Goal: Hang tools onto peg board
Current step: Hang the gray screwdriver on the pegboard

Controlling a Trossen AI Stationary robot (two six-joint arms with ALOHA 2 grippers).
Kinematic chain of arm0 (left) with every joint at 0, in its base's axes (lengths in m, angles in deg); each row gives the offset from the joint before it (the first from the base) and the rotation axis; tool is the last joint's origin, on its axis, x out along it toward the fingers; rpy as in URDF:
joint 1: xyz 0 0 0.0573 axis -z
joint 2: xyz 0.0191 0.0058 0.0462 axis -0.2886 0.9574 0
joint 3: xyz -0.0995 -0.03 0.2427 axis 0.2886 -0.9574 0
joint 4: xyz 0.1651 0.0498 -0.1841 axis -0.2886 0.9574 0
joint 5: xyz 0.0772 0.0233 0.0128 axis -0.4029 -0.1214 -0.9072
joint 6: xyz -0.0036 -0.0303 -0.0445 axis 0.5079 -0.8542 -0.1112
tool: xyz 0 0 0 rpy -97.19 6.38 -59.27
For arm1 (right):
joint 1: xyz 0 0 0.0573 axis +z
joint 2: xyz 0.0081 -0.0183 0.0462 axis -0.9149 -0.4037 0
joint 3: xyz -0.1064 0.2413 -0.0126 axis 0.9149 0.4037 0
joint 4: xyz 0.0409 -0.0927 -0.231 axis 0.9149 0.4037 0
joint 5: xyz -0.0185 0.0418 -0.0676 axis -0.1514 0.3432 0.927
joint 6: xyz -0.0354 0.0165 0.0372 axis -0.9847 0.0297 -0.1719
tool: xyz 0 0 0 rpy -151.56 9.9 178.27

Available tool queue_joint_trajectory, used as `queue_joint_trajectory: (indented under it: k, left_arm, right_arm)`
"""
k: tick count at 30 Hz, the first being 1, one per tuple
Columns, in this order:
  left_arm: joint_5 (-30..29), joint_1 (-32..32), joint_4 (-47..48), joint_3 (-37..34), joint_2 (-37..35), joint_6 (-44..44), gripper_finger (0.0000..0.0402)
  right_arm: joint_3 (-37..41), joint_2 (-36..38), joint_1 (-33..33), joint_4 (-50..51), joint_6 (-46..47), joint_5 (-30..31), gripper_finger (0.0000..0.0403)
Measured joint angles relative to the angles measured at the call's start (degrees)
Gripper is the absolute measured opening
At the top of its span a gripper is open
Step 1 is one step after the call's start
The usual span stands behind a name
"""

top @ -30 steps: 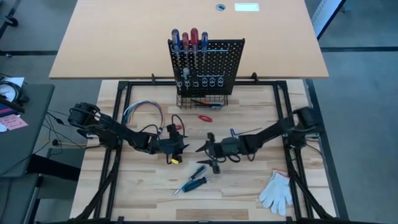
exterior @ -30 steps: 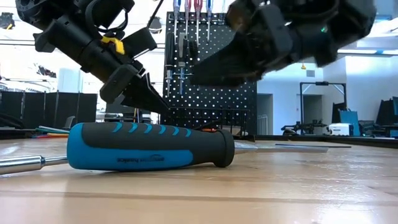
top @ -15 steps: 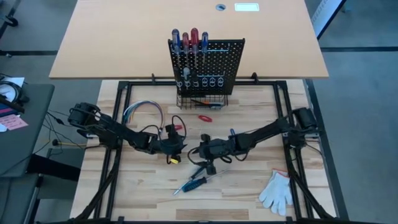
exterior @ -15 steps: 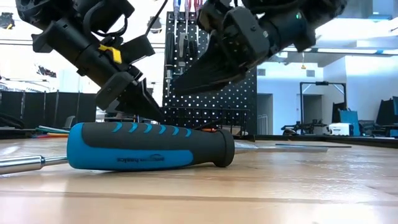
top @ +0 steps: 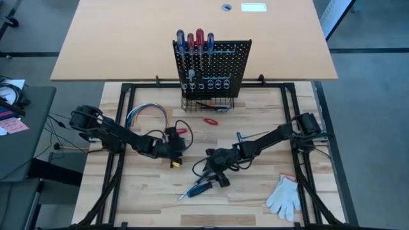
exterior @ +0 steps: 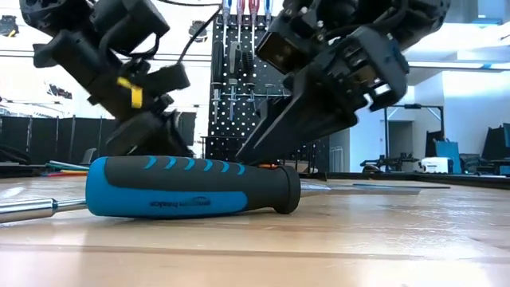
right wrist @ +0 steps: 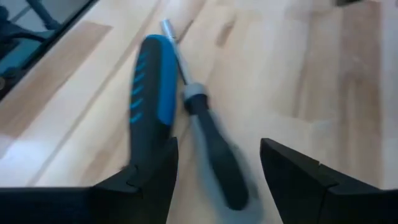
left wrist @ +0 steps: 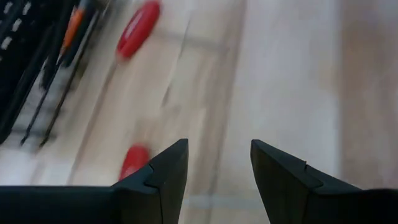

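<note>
While both grippers gape empty, the right one over loose screwdrivers [top: 197,188], four screwdrivers upright in the peg board [top: 214,67], its wire basket [top: 208,102] beneath.

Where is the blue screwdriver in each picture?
High view: the blue screwdriver lies near the front of the table, just ahead of the right gripper.
Low view: it fills the foreground, lying on its side.
Left wrist view: not in it.
Right wrist view: beside a black-handled screwdriver, ahead of the open fingers.
Shared landmark: the peg board, also behind it in the low view.
</note>
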Motion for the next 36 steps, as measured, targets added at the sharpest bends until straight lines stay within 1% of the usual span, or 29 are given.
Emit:
queue_joint_trajectory:
  k: [3,6,12,15,20,23,27,29,32,34,36]
  left_arm:
    - [-3.0,0.0,5.4,0.0,0.0,-2.1,0.0168]
    - [-5.2,0.0,7.4,0.0,0.0,-4.1,0.0168]
    - [-5.6,0.0,7.5,0.0,0.0,-5.0,0.0168]
    - [-5.7,0.0,6.9,0.0,0.0,-5.1,0.0168]
    - [-5.7,0.0,6.3,0.0,0.0,-5.1,0.0168]
    - [-5.7,0.4,6.1,0.0,0.0,-5.0,0.0168]
    - [-6.0,0.5,3.2,0.0,0.0,-3.0,0.0168]
    - [-6.2,0.8,1.1,0.0,0.0,-1.3,0.0168]
    - [-6.2,4.5,-3.7,0.0,-0.7,2.3,0.0168]
    - [-6.3,7.3,-7.3,0.0,-1.1,5.5,0.0168]
    - [-8.5,9.4,-11.8,0.0,-1.1,8.8,0.0168]
  right_arm:
    - [0.0,0.0,-0.1,1.3,-0.8,0.0,0.0218]
    - [0.0,-0.4,-0.2,1.6,-2.0,0.0,0.0213]
    - [-0.1,-2.1,0.7,0.3,-5.0,0.2,0.0212]
    - [0.1,-3.4,0.8,1.0,-6.1,1.7,0.0212]
    - [-0.3,-6.0,0.3,-1.9,-6.2,2.6,0.0208]
    - [-0.3,-6.1,-0.2,-1.8,-5.4,2.9,0.0185]
    - [-0.3,-5.2,-1.0,-0.1,-2.7,3.0,0.0124]
    - [-0.3,-4.4,-1.3,0.8,-2.9,3.4,0.0118]
    - [-1.0,-1.7,-1.8,8.6,-2.9,7.8,0.0118]
    - [-1.2,1.5,-1.7,15.8,-1.5,14.7,0.0118]
    - [-1.1,4.8,-1.2,20.1,-0.4,21.1,0.0118]
